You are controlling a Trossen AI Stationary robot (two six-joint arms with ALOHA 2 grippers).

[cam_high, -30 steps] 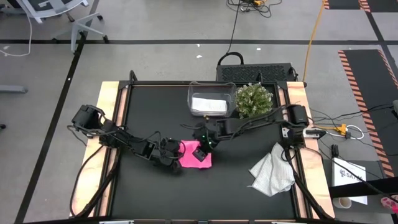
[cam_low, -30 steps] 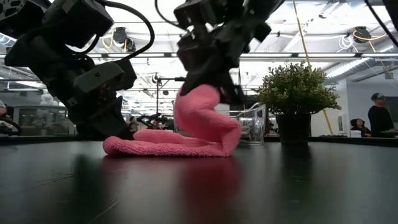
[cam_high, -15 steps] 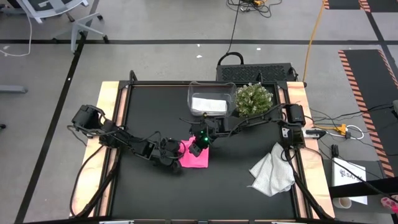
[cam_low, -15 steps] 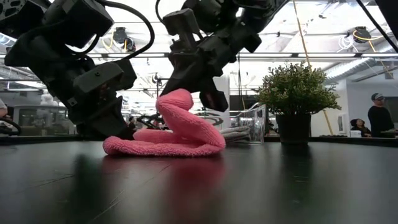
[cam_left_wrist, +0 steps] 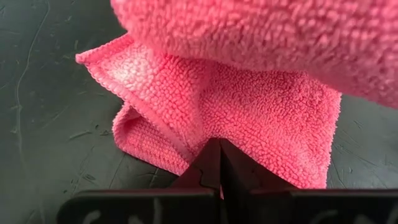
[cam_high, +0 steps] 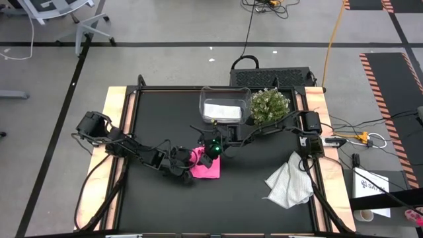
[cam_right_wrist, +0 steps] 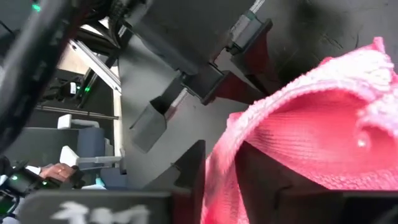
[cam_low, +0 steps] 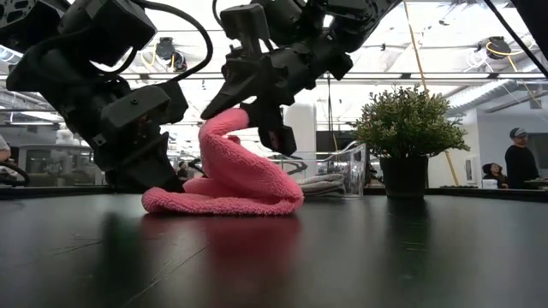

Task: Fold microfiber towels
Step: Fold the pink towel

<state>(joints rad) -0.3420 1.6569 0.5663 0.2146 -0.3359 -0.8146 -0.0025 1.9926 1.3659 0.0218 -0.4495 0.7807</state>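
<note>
The pink towel [cam_high: 206,168] lies at the table's middle, its lower layers flat on the table [cam_low: 214,204] and one part raised in an arch [cam_low: 224,141]. My left gripper [cam_high: 188,165] is shut at the towel's left edge, low on the table. My right gripper [cam_high: 211,151] is shut on the raised part, above the towel. One white towel [cam_high: 289,182] lies crumpled at the table's right edge. Another white towel [cam_high: 222,111] lies folded in the clear bin [cam_high: 226,93]. My left gripper holds the pink towel's left edge [cam_left_wrist: 198,148] at the tips of its shut fingers [cam_left_wrist: 219,163], slanting steeply down from the table's left. That edge stays down on the table; several layers show there. My right gripper pinches the towel's raised edge [cam_right_wrist: 225,144] between its two fingers, slanting down from the table's right. The held part stands above the rest [cam_low: 229,128] and curves slackly down to the layers on the table.
A potted plant [cam_high: 269,106] stands at the far right beside the bin. The table's wooden side rails [cam_high: 116,125] run along left and right. People show in the room beyond the table [cam_low: 522,158].
My right gripper has gone toward the table's left and a little toward the far edge, carrying the pink towel's raised part over the flat layers. The arch has moved leftward and stands taller; the bottom layers and my left gripper have stayed.
</note>
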